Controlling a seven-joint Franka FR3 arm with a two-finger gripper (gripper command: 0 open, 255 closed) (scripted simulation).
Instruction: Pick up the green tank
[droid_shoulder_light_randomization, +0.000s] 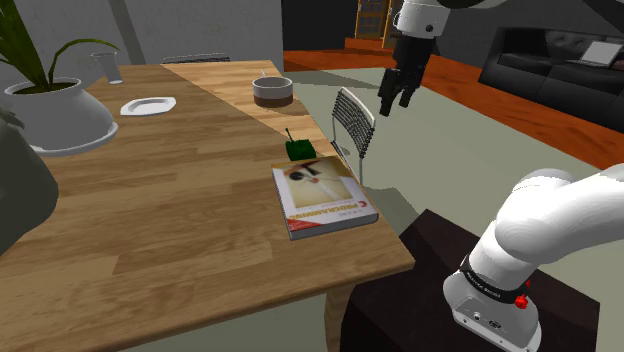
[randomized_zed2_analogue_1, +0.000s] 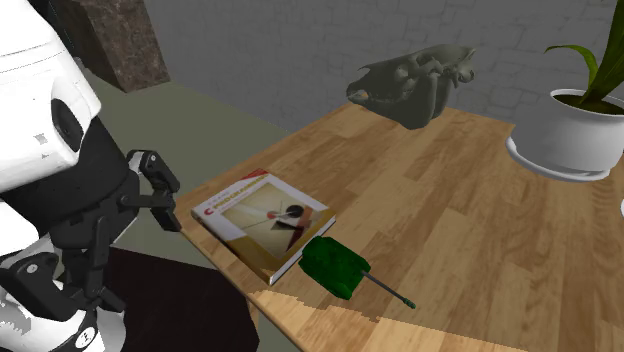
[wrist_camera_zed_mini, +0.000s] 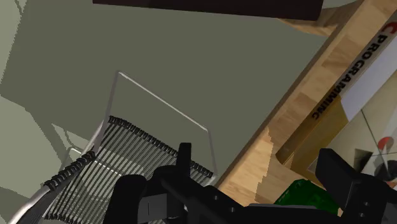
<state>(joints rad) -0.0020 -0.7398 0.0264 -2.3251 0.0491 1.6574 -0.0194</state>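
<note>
Eleven items, taken across the shoulder view. Wooden table (droid_shoulder_light_randomization: 180, 230): carries all the smaller lots. Potted plant (droid_shoulder_light_randomization: 60, 118): white pot on a saucer, at the table's 9 o'clock side. Clear glass (droid_shoulder_light_randomization: 106, 67): at 1 o'clock of the pot. White plate (droid_shoulder_light_randomization: 148, 105): near the pot, at its 3 o'clock. Round bowl (droid_shoulder_light_randomization: 272, 90): towards the table's far end. Green tank (droid_shoulder_light_randomization: 298, 149): small, thin barrel pointing to about 12 o'clock. It sits on the table close to the edge, just beside the book at its 11 o'clock. Book (droid_shoulder_light_randomization: 323, 196): lying flat, cover up. Wire-backed chair (droid_shoulder_light_randomization: 352, 122): on the floor off the table edge, at 2 o'clock of the tank. Black gripper (droid_shoulder_light_randomization: 396, 106): in the air above the chair, at 2 o'clock of the tank and well apart from it, fingers spread, holding nothing. Dark stand (droid_shoulder_light_randomization: 430, 280): at the view's 5 o'clock. Black sofa (droid_shoulder_light_randomization: 560, 60): at the view's 2 o'clock.
</note>
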